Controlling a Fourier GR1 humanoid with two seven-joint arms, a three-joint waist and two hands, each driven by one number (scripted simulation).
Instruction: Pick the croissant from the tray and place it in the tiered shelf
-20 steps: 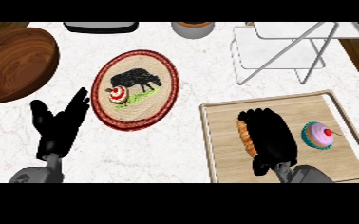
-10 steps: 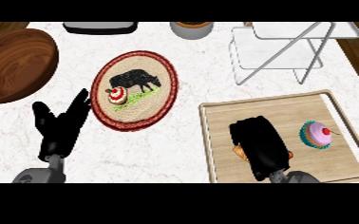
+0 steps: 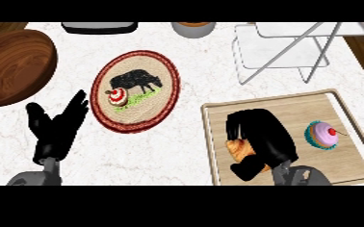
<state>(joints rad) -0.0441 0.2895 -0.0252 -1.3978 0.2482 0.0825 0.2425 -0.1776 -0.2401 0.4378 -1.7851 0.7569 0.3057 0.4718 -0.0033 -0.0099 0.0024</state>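
Compared with a second ago, the right robot hand (image 3: pixel 262 139) has shifted slightly to the left and curled over the croissant (image 3: pixel 240 149); earlier its fingers lay stretched along the pastry, now they are clenched round it, thumb tucked underneath. I judge the grasp is made and the lift comes next, since the croissant appears to lie on the tray (image 3: pixel 277 107) at lower right and has not yet gone toward the tiered shelf (image 3: pixel 284 48) at upper right.

The left robot hand (image 3: pixel 57 127) rests at lower left, fingers straight and released, unchanged.

The croissant shows as a golden-brown, ridged crescent, mostly hidden by black fingers. The tray is pale wood, rectangular, with a raised rim. Beside the hand sits a cupcake (image 3: pixel 323 134) with pink frosting, a teal wrapper and a red cherry. The shelf is thin white wire with flat plates. The worktop (image 3: pixel 192 96) is white marble; mid-frame lies an oval woven mat (image 3: pixel 167 77) with a red border and a black cow
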